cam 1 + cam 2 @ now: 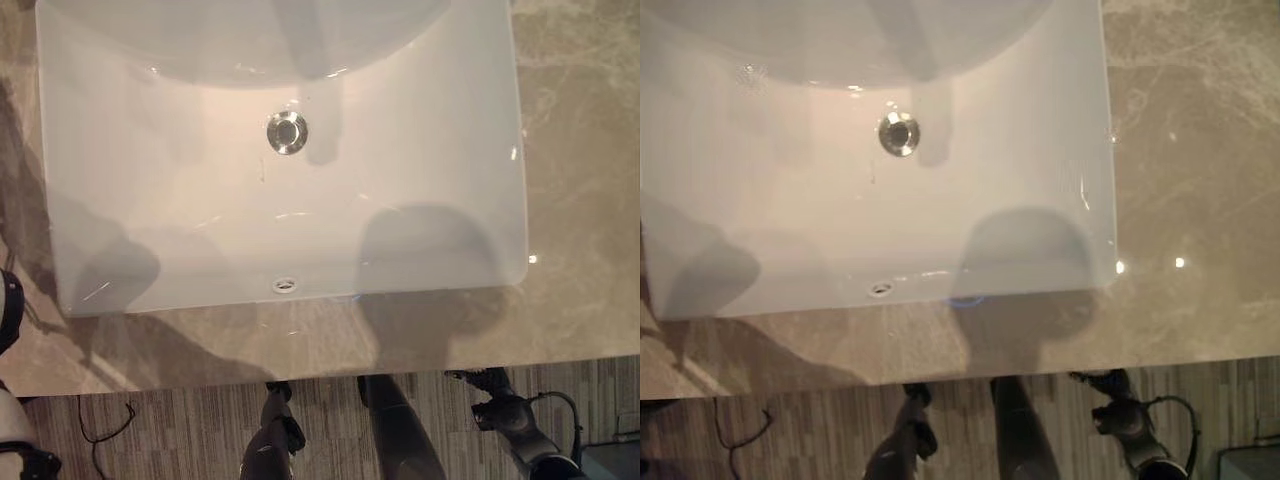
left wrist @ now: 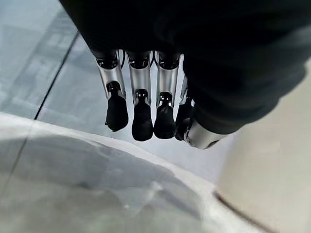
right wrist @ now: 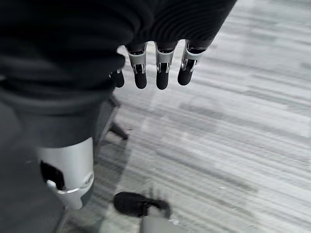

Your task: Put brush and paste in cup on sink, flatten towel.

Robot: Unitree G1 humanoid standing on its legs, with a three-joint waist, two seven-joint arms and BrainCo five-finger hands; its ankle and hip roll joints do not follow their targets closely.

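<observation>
brush, paste and towel are not to be seen around the white sink basin [image 1: 160, 200] on its marble counter [image 1: 580, 200]; left hand [image 2: 141, 102] is held closed over the counter, right hand [image 3: 158, 65] hangs straight-fingered, both empty; nothing looks begun

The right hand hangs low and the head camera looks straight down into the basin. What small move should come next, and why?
Probably tilt the head up to look for the brush, paste and towel. The eye views show the white sink with its drain on a marble counter. The right hand hangs relaxed, the left hand is held closed over the counter, and both hold nothing.
</observation>
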